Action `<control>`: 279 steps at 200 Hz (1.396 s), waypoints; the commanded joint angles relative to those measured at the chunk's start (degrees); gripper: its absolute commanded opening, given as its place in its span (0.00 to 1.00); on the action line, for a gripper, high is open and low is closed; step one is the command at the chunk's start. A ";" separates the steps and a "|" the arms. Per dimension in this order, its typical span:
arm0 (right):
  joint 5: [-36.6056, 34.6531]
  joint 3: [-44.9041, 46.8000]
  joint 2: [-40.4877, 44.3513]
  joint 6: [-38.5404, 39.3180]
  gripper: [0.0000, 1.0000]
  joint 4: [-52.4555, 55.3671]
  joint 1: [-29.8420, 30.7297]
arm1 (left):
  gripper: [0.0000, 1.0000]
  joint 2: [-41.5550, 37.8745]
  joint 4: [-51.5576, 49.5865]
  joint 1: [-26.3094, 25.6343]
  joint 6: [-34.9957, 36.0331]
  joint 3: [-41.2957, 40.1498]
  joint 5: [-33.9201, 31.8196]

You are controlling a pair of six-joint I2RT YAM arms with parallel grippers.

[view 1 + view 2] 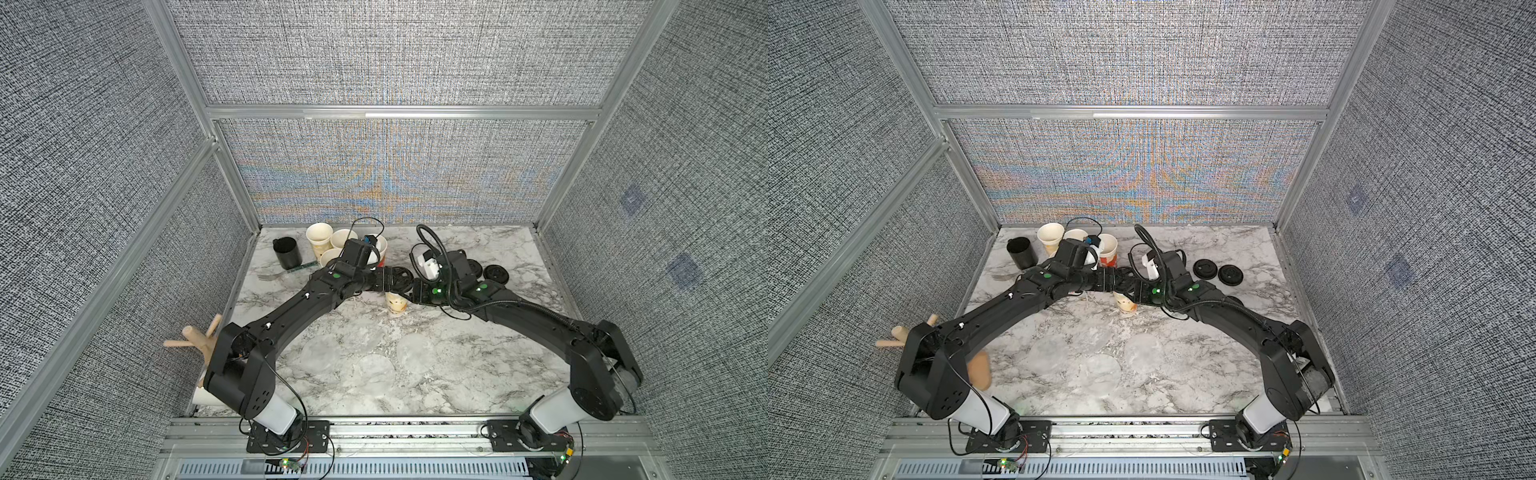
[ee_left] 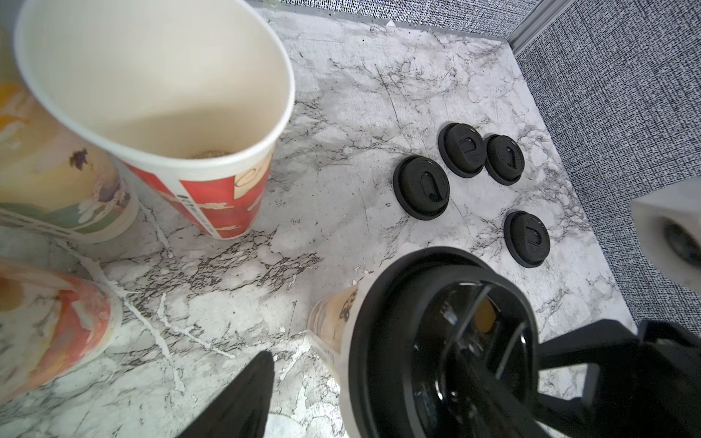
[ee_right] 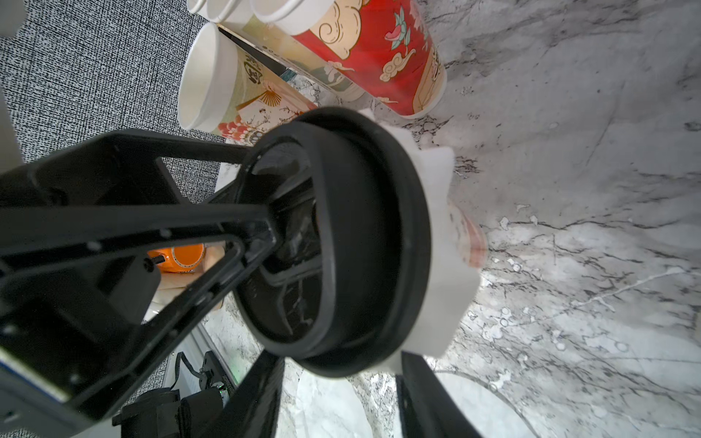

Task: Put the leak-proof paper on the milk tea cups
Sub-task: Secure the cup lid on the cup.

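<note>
**Desk:** Where's the paper?

**Me:** I see one sheet [image 3: 442,170] pinched under the black lid [image 3: 371,227], on the cup [image 1: 395,306] at the middle of the bench [image 1: 478,374]. Its white edge pokes out round the rim. Spare sheets [image 1: 415,353] lie faint toward the front edge.

**Desk:** Claws?

**Me:** My left claw [image 1: 397,282] is spread wide. One finger lies across the lid, the other finger [image 2: 246,398] is clear of the cup wall. The right claw [image 3: 337,383] has a finger on either side of the lid. Gripping or not, I can't tell.

**Desk:** Other cups?

**Me:** Four other cups [image 1: 319,237], back-left corner, open-topped.
</note>
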State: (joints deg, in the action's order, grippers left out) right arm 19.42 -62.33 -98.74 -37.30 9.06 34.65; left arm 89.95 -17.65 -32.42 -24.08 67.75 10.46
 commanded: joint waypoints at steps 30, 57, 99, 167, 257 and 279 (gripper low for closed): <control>-12.68 -4.49 2.49 1.99 0.49 15.40 -0.94 | 0.76 0.88 -14.24 -0.01 2.58 -0.87 -2.37; -13.68 -7.88 4.33 3.53 0.49 17.39 -1.94 | 0.76 0.83 -14.34 -0.01 2.51 -0.70 -2.29; -13.04 -11.59 2.31 7.29 0.48 18.67 -4.11 | 0.76 0.93 -14.32 -0.01 2.48 -0.56 -2.11; -10.81 -20.65 -5.24 9.96 0.48 20.47 -3.72 | 0.75 0.75 -14.52 -0.02 2.38 -0.57 -2.28; -10.02 -19.68 -7.85 9.37 0.46 19.35 -2.14 | 0.76 0.75 -14.61 -0.01 2.68 -0.51 -2.46; -10.88 -18.15 -7.89 8.94 0.46 19.57 -2.11 | 0.75 1.08 -14.30 -0.01 2.56 -0.51 -2.36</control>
State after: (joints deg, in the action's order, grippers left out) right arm 8.84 -81.71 -106.21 -28.03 27.68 32.25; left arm 89.89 -18.63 -32.42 -24.03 68.07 10.48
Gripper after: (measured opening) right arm 0.464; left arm 0.755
